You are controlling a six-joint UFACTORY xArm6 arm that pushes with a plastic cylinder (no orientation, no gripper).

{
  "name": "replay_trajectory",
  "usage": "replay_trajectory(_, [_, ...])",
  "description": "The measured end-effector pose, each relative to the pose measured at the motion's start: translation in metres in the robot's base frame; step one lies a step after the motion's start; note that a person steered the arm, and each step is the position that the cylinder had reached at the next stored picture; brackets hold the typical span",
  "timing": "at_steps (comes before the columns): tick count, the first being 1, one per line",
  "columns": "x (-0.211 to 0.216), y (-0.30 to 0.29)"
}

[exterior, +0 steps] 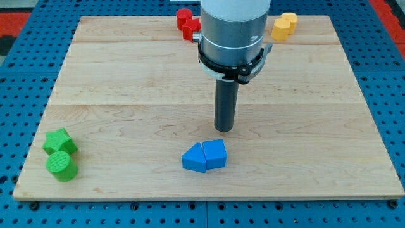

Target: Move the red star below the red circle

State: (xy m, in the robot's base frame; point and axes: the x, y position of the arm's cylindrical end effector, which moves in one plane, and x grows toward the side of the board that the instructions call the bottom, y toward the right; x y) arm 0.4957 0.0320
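Observation:
Two red blocks sit together at the view's top edge of the wooden board [126, 76]. The upper one [183, 16] looks round like the red circle; the lower one [190, 28], partly hidden behind the arm, looks like the red star. My tip [223, 128] rests on the board near the middle, well below the red blocks and just above the blue blocks.
Two blue blocks [204, 156] touch each other below my tip. A green star [59, 141] and a green cylinder [61, 165] sit at the bottom left. Two yellow blocks lie at the top right. The arm's grey body [231, 31] hides part of the top edge.

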Motion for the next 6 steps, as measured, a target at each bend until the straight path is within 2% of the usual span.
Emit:
replay_trajectory(4, [0.003,0.005])
replay_trajectory(6, [-0.021,-0.018])
